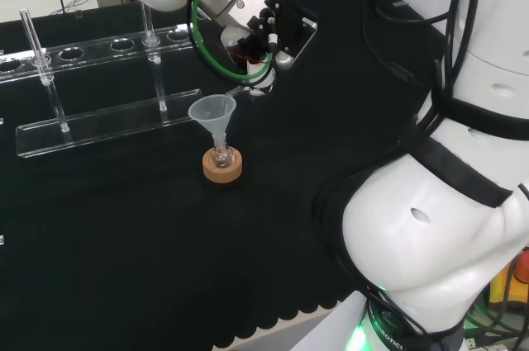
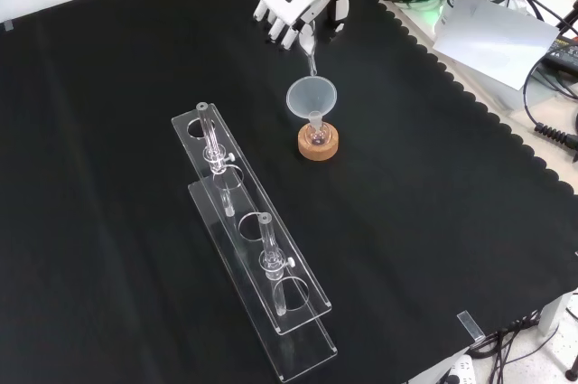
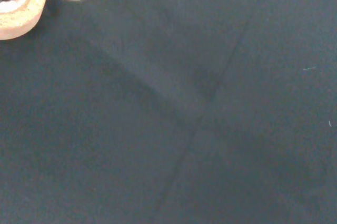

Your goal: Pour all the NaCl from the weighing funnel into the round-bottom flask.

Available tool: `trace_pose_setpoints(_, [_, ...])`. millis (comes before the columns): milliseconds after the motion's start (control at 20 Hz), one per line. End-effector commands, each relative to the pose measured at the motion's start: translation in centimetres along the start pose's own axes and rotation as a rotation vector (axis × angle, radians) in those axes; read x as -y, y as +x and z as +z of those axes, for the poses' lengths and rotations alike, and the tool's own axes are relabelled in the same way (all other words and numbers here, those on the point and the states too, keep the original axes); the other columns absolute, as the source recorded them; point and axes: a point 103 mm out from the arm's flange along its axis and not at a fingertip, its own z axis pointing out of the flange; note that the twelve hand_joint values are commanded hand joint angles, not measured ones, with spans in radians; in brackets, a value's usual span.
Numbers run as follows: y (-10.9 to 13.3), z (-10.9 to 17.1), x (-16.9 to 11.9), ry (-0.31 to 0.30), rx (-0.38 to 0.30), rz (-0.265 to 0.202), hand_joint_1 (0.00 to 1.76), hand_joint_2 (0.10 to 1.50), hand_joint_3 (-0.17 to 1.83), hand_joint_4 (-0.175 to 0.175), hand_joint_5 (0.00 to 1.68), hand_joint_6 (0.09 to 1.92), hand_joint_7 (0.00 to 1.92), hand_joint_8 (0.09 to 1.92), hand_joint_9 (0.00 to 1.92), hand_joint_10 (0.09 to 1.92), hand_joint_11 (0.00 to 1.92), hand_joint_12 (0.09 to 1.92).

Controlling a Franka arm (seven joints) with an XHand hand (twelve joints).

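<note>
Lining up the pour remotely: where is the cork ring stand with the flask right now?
In the front view the cork ring stand sits at centre cloth, right of the clear rack, just below the hand, with the flask and funnel on it.

From behind the arm I see my hand [image 1: 263, 37] above the black cloth [image 1: 124, 235], curled round something small I cannot make out; just below and left of it a clear funnel [image 1: 212, 111] sits in a small flask [image 1: 220, 155] on a cork ring [image 1: 222, 165]; a clear rack [image 1: 99, 91] stands farther left.
</note>
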Motion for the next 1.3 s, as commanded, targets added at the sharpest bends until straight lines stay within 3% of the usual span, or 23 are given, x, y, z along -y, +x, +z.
trace_pose_setpoints(50, [0.19,-0.37,-0.03,0.002,0.024,0.001,1.10,0.63,0.82,0.175,1.16,0.95,0.77,0.59,1.10,0.36,0.75,1.13])
trace_pose_setpoints(1300, [0.61,-1.06,-0.55,0.022,0.127,0.008,1.10,0.63,0.82,0.175,1.16,0.95,0.77,0.58,1.10,0.35,0.75,1.13])
